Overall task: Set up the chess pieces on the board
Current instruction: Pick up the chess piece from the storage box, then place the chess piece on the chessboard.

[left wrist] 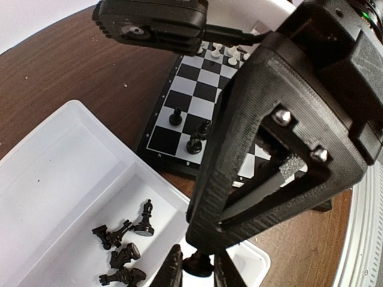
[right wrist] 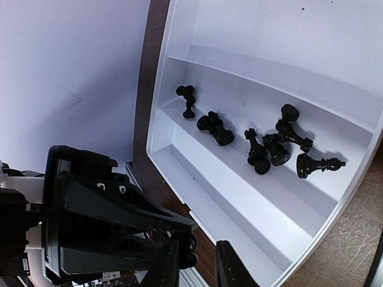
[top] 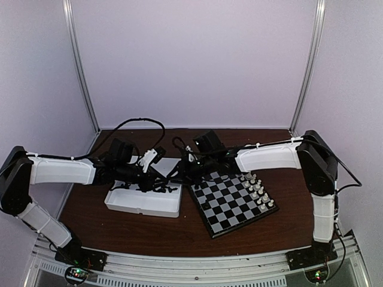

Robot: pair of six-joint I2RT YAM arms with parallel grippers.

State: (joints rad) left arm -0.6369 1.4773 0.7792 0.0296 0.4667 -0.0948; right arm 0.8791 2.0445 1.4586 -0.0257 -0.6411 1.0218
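The board (top: 230, 203) lies right of centre, with three black chess pieces (left wrist: 194, 143) standing near its left corner. Several more black pieces (right wrist: 266, 149) lie loose in the white tray (top: 128, 206); they also show in the left wrist view (left wrist: 122, 251). My left gripper (left wrist: 197, 274) is over the tray's right end, shut on a black piece (left wrist: 197, 263). My right gripper (right wrist: 194, 269) meets it there, jaws apart. That held piece (right wrist: 191, 251) sits between them against one finger, with a gap to the other. Both grippers (top: 170, 176) crowd together in the top view.
A row of white pieces (top: 257, 188) stands along the board's right side. The tray has long partitions (right wrist: 239, 197). The right gripper's body (left wrist: 281, 137) fills much of the left wrist view. Brown table (top: 149, 230) lies in front.
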